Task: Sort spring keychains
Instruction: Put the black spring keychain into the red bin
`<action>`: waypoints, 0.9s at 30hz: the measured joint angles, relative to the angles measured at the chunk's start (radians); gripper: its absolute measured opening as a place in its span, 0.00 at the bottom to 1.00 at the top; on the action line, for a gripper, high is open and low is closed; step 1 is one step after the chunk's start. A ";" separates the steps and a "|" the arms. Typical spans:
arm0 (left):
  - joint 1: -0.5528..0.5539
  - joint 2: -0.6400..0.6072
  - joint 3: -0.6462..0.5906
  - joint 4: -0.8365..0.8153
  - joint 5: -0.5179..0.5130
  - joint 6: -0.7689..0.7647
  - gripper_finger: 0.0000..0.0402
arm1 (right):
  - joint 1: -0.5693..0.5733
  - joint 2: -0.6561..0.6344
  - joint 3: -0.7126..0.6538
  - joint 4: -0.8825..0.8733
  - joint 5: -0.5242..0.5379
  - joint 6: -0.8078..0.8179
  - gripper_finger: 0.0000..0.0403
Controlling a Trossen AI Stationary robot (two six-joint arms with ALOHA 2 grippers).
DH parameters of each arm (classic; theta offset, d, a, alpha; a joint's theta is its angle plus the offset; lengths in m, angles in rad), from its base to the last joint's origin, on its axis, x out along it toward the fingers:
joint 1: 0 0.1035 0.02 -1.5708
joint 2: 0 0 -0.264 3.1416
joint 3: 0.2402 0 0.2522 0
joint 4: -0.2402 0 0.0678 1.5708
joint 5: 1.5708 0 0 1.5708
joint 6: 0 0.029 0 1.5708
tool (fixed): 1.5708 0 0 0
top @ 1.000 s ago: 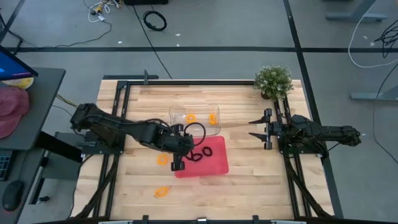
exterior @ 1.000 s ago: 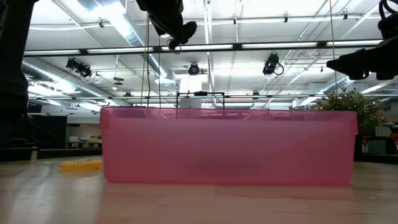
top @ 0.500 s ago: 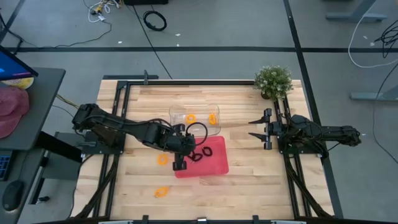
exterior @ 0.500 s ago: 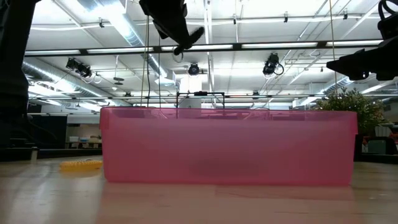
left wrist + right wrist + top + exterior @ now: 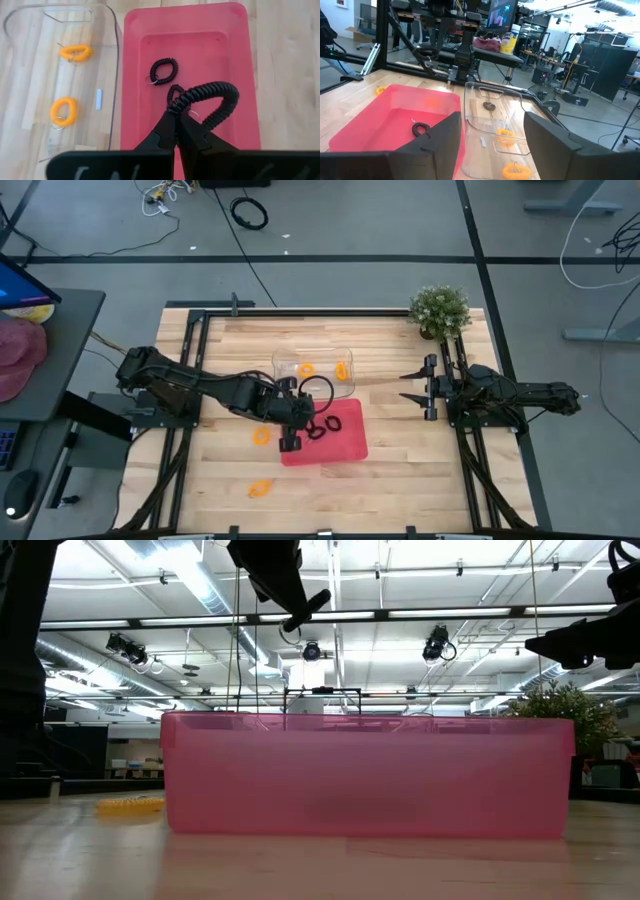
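My left gripper (image 5: 177,121) hangs over the pink tray (image 5: 235,60), shut on a black spring keychain (image 5: 212,97); in the high view it (image 5: 303,402) is at the tray's left far corner. Two more black keychains (image 5: 164,71) lie on the tray's floor, one partly hidden behind the held loop. Two orange keychains (image 5: 75,51) (image 5: 63,110) lie in the clear tray (image 5: 288,360). Another two orange ones (image 5: 261,436) (image 5: 259,489) lie on the table. My right gripper (image 5: 492,145) waits open at the table's right side. My left gripper pinches the black keychain's coil at one end of the loop (image 5: 175,106) between its two fingertips. The fingers slant downward from the table's left. The loop sticks out past the fingertips, lifted clear above the pink tray.
A small potted plant (image 5: 439,310) stands at the table's far right corner. The pink tray (image 5: 365,775) fills the middle of the low view, with an orange keychain (image 5: 130,805) to its left. Bare wood lies near the front edge.
The black keychain in my left gripper has swung a little toward the table's right while the gripper stays shut over the pink tray.
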 joint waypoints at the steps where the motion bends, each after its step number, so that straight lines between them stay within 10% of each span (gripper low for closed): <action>1: 0.000 0.000 0.000 0.000 -0.009 0.000 0.01 | 0.000 0.000 0.000 0.000 0.000 0.000 0.55; 20: 0.000 0.000 0.000 0.021 -0.032 -0.001 0.05 | 0.000 0.000 0.000 0.000 0.000 0.000 0.55; 27: 0.000 0.000 -0.001 0.046 -0.034 -0.008 0.21 | 0.000 0.000 0.000 0.000 0.000 0.000 0.55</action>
